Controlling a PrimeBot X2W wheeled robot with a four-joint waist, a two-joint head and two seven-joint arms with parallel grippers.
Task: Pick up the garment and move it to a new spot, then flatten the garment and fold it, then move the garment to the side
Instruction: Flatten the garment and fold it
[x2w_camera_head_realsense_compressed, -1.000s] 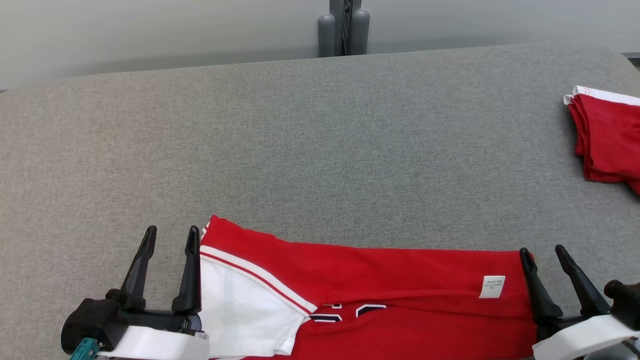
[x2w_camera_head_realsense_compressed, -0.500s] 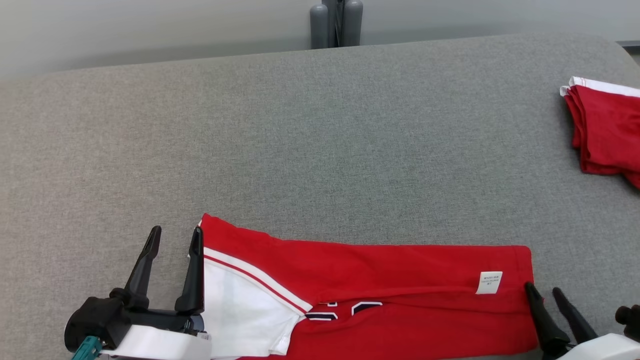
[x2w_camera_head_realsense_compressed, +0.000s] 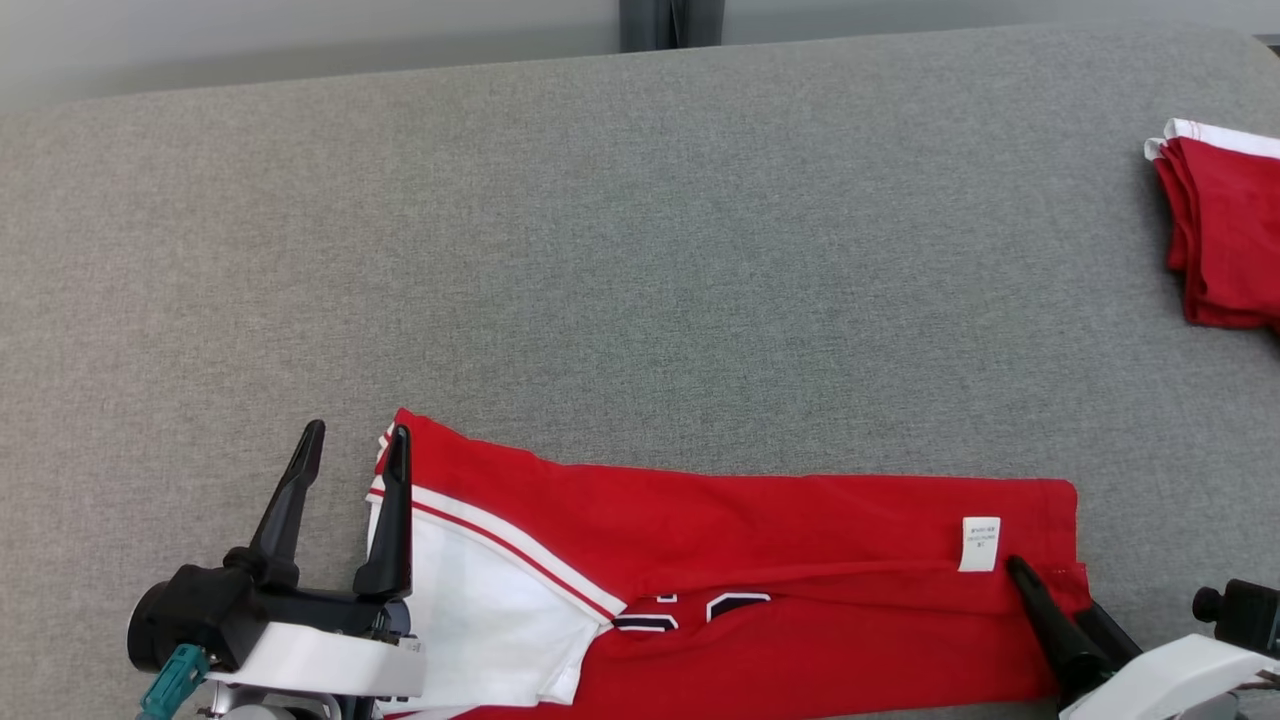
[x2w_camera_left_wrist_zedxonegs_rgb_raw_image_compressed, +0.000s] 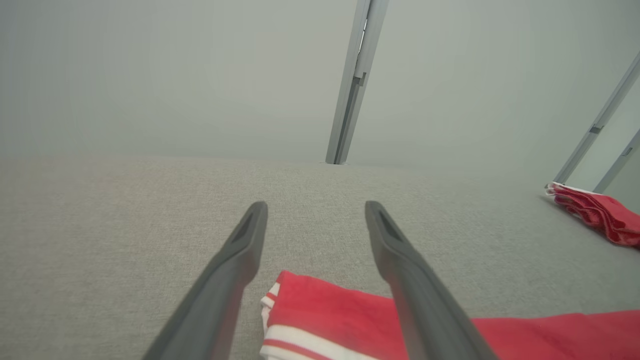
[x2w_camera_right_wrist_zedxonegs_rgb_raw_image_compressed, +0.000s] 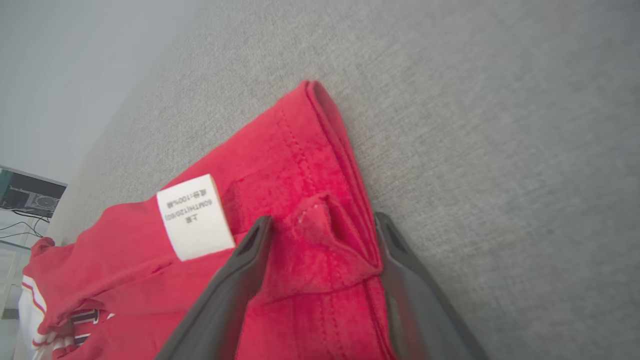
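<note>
Head view: garment (x2w_camera_head_realsense_compressed: 800, 530) on grey surface (x2w_camera_head_realsense_compressed: 640, 250)

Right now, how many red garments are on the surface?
2. A red-and-white shirt lies along the bottom of the head view. A folded red garment sits at the far right, partly cut off, so it may be a stack.

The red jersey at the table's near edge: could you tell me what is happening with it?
The red jersey lies folded lengthwise on the grey table. The left gripper stands open at its white-striped end; the right gripper is open astride the hem corner. Neither grips cloth yet. Another red garment lies far right.
</note>
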